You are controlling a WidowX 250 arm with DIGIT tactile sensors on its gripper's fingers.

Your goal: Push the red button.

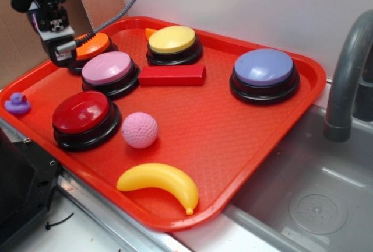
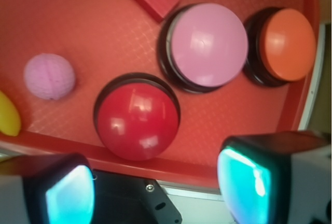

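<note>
- We see the claw (image 2: 155, 193) standing wide, its two fingers (image 2: 249, 182) apart at the bottom of the wrist view with nothing between them.
- In the exterior view the claw (image 1: 61, 51) hangs above the far left corner of the red tray (image 1: 245, 147), over the near edge of the orange button (image 1: 93, 45).
- We take the red button (image 1: 81, 113) as our landmark: it sits on its black base near the tray's left front rim, well apart from the claw and untouched.
- In the wrist view the red button (image 2: 137, 120) lies just beyond the fingers, between them and a little toward the left one, close to the tray (image 2: 78, 37) rim.
- Just behind the red button we find the pink button (image 1: 108, 68), their bases nearly touching.
- Behind that pink button stands the orange one, partly hidden by the claw.
- Just right of the red button rests a pink ball (image 1: 140, 129).
- In front of the ball, nearer the front rim, lies a yellow banana (image 1: 160, 183).
- Behind and right of the red button lies a flat red block (image 1: 172, 75), and beyond it the yellow button (image 1: 172, 40).
- Far right of the red button sits the purple button (image 1: 264, 68).
- Left of the red button, on the tray's rim, we see a small purple duck (image 1: 17, 104).
- Beyond the tray's right edge are a grey sink (image 1: 315, 205) and faucet (image 1: 347, 71).
</note>
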